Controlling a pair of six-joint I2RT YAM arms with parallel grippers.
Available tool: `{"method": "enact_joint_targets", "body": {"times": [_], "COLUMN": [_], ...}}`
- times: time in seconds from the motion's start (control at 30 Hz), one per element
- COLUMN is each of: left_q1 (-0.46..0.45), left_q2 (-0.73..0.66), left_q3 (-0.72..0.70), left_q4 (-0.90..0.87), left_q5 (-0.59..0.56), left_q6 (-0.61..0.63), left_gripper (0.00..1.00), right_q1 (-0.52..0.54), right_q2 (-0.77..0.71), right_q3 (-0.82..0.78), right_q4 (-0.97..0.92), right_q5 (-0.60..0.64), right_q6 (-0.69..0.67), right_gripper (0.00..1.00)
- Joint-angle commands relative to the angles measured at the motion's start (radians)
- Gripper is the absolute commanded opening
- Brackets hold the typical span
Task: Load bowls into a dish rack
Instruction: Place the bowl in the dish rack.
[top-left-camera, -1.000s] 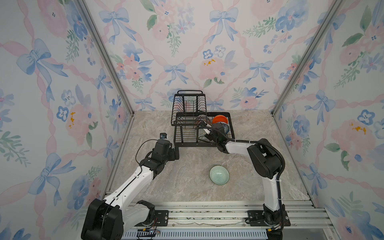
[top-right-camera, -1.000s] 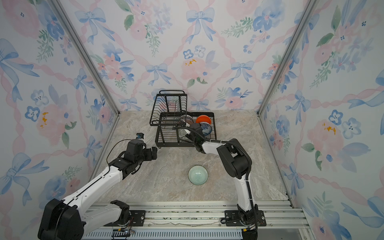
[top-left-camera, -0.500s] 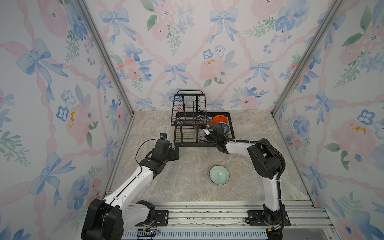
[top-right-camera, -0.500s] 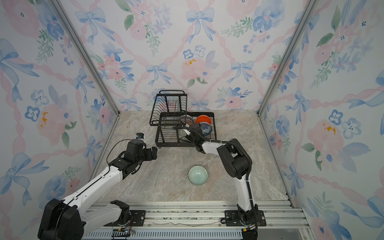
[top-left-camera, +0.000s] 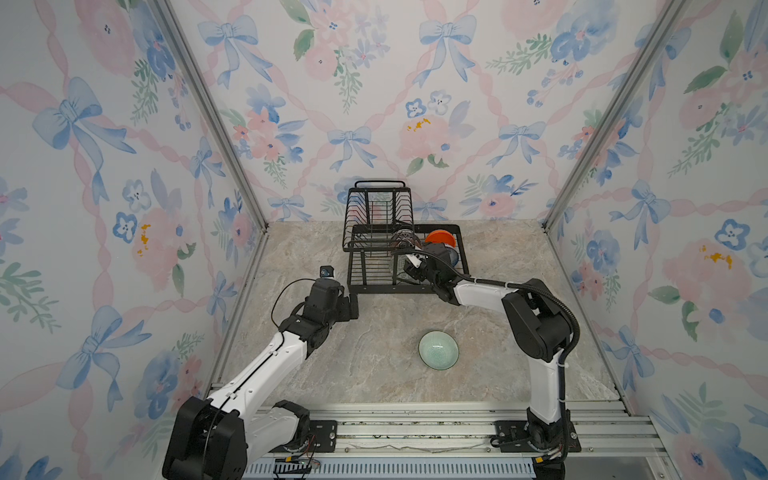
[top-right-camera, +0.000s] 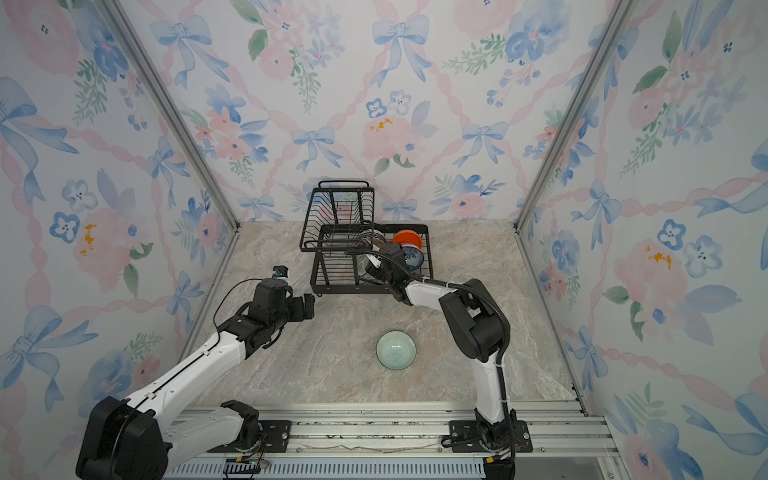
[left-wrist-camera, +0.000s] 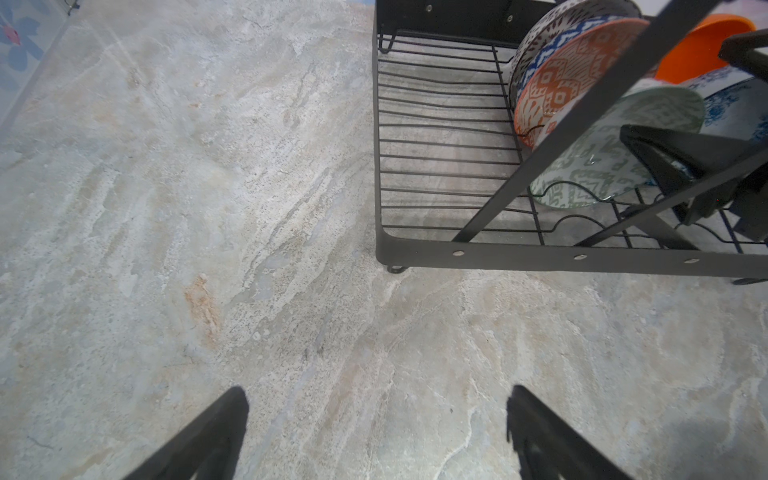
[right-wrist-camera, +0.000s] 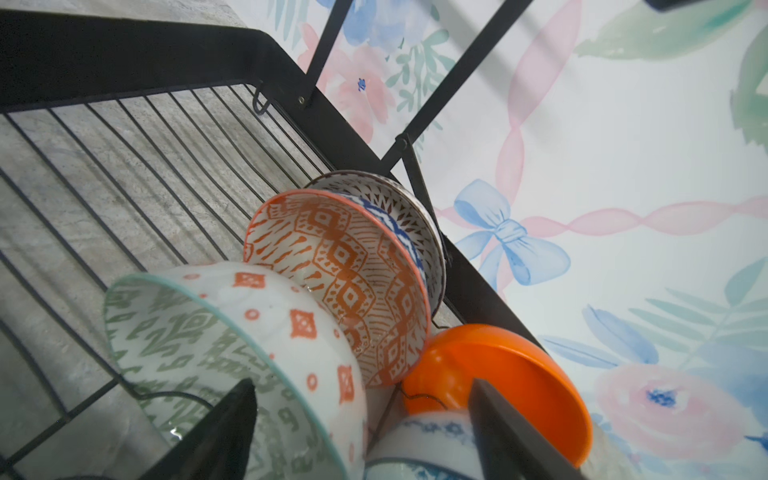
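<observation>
Dish rack (top-left-camera: 386, 289) (top-right-camera: 353, 291) is standing at the back of the marbled tabletop (top-left-camera: 365, 374), close to the flowered wall. Several bowls are sitting on edge in the right part of its lower tray: in the right wrist view, a green-patterned bowl (right-wrist-camera: 199, 332) nearest, an orange-and-white geometric bowl (right-wrist-camera: 332, 270) leaning behind it, a brown-patterned bowl (right-wrist-camera: 395, 199) further back, an orange bowl (right-wrist-camera: 519, 374) and a blue-and-white bowl (right-wrist-camera: 428, 440) alongside. Right end effector (right-wrist-camera: 361, 382) is reaching into the tray with its jaws spread wide, one finger in front of the green-patterned bowl's inside, the other over by the blue-and-white and orange ones; it is pinching nothing. Whether a finger is touching the bowl's wall cannot be told. Left end effector (left-wrist-camera: 378, 390) is hovering over bare tabletop just off the rack's front left corner, jaws spread apart and holding nothing. A pale green bowl (top-left-camera: 438, 350) (top-right-camera: 396, 349) is sitting upright alone on the tabletop, well apart from the rack, in both top views.
</observation>
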Motion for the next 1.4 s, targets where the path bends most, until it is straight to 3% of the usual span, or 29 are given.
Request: {"method": "enact_joint_targets", "body": {"times": [0.0, 0.13, 0.6, 1.37], "left_q1": [0.008, 0.011, 0.011, 0.01], "left_q2": [0.005, -0.001, -0.027, -0.033], "left_q3": [0.007, 0.002, -0.014, -0.011], "left_q4": [0.006, 0.007, 0.004, 0.004], "left_q5": [0.014, 0.012, 0.009, 0.01], "left_q6": [-0.015, -0.015, -0.015, -0.012], "left_gripper": [0.98, 0.98, 0.98, 0.98], "right_q1": [-0.015, -0.021, -0.031, -0.016], "right_q2": [-0.047, -0.061, -0.093, -0.087], "right_q3": [-0.004, -0.014, -0.052, -0.082], "right_q4": [-0.032, -0.041, -0.046, 0.009], "right_q5": [-0.038, -0.053, -0.04, 0.099], "right_q6": [0.047, 0.055, 0.043, -0.313], "right_gripper": [0.91, 1.0, 0.97, 0.97]}}
